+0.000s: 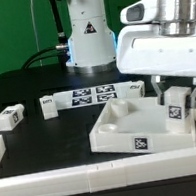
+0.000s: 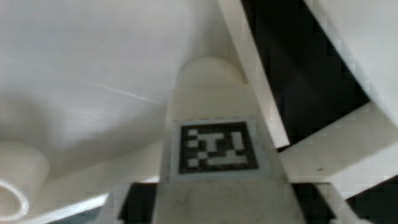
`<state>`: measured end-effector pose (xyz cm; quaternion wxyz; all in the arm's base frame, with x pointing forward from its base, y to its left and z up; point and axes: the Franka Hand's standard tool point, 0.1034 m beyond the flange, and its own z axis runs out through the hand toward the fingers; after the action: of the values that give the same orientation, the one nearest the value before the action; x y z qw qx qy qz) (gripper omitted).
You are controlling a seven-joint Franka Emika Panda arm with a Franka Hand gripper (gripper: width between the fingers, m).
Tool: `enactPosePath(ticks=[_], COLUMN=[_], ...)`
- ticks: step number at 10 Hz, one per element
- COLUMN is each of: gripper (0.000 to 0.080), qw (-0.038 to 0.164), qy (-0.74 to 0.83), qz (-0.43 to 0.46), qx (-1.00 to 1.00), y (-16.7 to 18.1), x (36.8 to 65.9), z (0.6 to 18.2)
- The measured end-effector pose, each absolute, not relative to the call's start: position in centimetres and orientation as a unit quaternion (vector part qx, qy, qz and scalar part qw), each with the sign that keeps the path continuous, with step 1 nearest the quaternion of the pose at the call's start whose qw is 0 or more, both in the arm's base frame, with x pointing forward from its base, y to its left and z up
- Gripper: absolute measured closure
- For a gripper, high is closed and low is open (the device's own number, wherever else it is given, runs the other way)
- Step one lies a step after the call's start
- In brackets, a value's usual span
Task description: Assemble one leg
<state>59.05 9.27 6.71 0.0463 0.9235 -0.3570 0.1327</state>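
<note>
My gripper is shut on a leg, a small white peg with a black-and-white tag, and holds it upright at the corner of the large white tray-like panel on the exterior view's right. In the wrist view the leg points down toward the panel's inside, with a dark finger pad on each side of it and my gripper closed on its upper part. A round recess shows near the picture's edge. Whether the leg's tip touches the panel is hidden.
Three more legs lie on the black table: one and another at the exterior view's left, one behind the panel. The marker board lies at the back. White border bars run along the front and both sides.
</note>
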Motion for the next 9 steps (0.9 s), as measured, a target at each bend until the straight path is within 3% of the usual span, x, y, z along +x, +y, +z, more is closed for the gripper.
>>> enactPosePath(ticks=[3, 5, 6, 7, 9], gripper=[0.0499, 0.0494, 0.0303, 0.0187, 0.0157], qw=[0.049, 0.052, 0.052, 0.052, 0.052], qy=[-0.475, -0.476, -0.476, -0.476, -0.476], qz=[0.137, 0.138, 0.138, 0.138, 0.138], qx=[0.868, 0.867, 0.867, 0.867, 0.867], y=[7.4, 7.1, 7.1, 7.1, 7.1], x=[58.7, 58.7, 58.7, 58.7, 58.7], z=[6.6, 6.6, 6.6, 6.6, 6.6])
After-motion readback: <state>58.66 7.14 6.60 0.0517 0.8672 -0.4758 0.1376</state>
